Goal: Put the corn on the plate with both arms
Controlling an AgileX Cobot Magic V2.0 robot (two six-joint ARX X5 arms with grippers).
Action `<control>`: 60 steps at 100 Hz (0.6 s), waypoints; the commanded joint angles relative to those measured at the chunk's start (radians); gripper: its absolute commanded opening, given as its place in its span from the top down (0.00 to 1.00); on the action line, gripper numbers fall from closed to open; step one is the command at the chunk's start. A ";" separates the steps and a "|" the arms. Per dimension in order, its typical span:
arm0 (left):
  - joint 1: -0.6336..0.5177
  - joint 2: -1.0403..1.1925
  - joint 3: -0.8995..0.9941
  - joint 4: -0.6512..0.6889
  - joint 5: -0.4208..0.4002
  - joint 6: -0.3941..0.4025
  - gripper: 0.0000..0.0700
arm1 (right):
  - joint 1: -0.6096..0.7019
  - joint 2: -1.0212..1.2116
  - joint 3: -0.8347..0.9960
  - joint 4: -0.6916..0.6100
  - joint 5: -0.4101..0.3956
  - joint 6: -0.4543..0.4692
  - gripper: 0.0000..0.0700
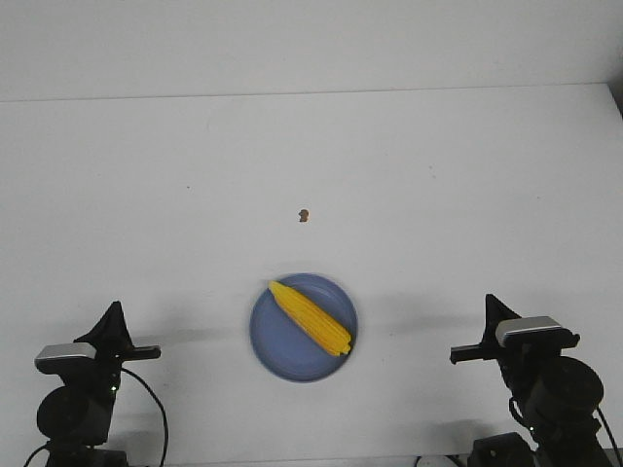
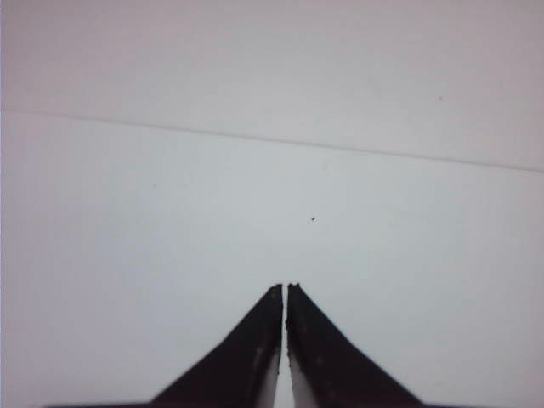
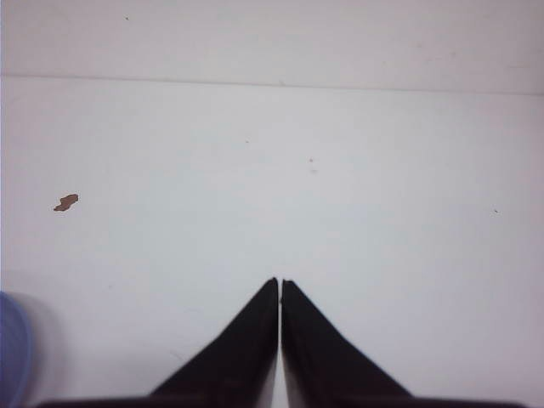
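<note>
Corn: the corn [image 1: 311, 318] lies inside the plate [image 1: 275, 352], slanting across it with the pointed tip toward 10 o'clock and the blunt end toward 4 o'clock, near the rim.
Plate: round and blue, it sits on the white table [image 1: 438, 195] near the front edge, between the two arms; a sliver of its rim [image 3: 12, 348] shows in the right wrist view.
Left gripper: the left gripper [image 2: 285, 289] is at 9 o'clock of the plate, well apart from it; its fingers are pressed almost together with only a hairline slit between them, holding nothing.
Right gripper: the right gripper [image 3: 280, 282] is at 3 o'clock of the plate, well apart; fingers closed tip to tip, empty.
Speck: a small brown speck [image 1: 304, 215] lies on the table at 12 o'clock of the plate, apart from it.
</note>
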 commanded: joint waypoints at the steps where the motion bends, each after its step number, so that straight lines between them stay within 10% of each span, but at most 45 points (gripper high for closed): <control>1: 0.005 -0.036 -0.021 0.013 0.001 -0.021 0.98 | 0.001 0.003 0.011 0.014 0.003 0.011 0.99; 60: 0.049 -0.126 -0.145 0.066 0.002 -0.037 0.98 | 0.001 0.003 0.011 0.014 0.003 0.011 0.99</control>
